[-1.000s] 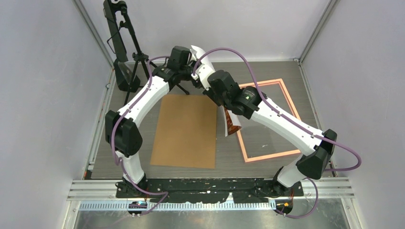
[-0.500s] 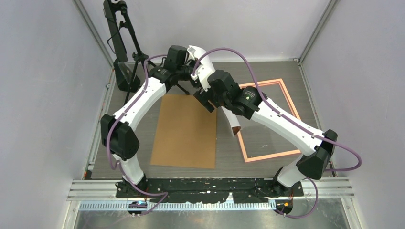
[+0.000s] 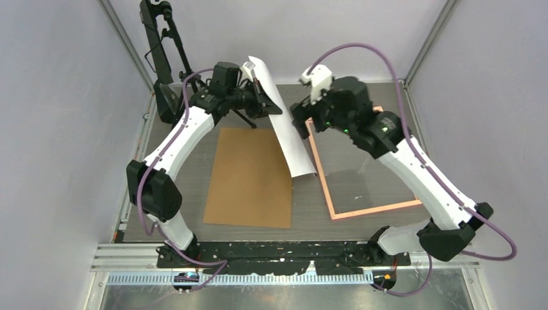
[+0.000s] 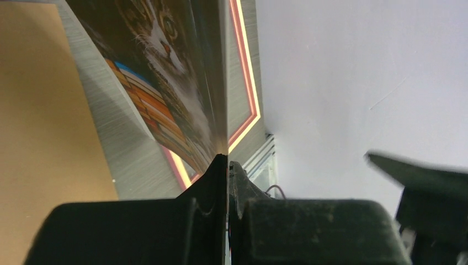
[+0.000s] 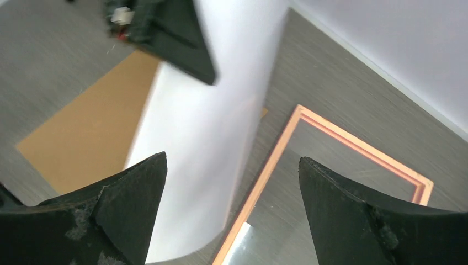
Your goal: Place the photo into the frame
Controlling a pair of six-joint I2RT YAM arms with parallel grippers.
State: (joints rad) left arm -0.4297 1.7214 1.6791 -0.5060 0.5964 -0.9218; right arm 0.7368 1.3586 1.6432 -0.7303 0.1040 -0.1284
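Two claws, opposite states. L claw (image 4: 227, 161) is pinched tight on the photo (image 3: 292, 139), jaws flat together on its long L edge w/ no gap showing. Photo hangs from that grip, top end raised well off the table (image 3: 310, 210) and the sheet bowed along its length. Its white back faces the top cam; the left wrist cam shows the cat-and-books print on the other side. Its lower end drops toward the strip of table btwn the board (image 3: 249, 177) and the frame (image 3: 375, 208), just overlapping the board's R edge in the top view. Can't tell if that end touches anything. R claw (image 5: 232, 161) is spread wide w/ nothing btwn its fingers, gripping nothing. It hovers just beside the photo on the frame side, apart from the sheet, over the frame's far L corner. Frame lies flat on the R half of the table, thin salmon-pink rails, table grain visible inside its opening. Its L rail runs close alongside the hanging photo. Board, plain brown, lies flat on the L half, near the frame but not touching it. Black tripod (image 3: 161, 58) stands at the far L corner, behind the L arm. Pale walls close in the table on the L, R and far sides.
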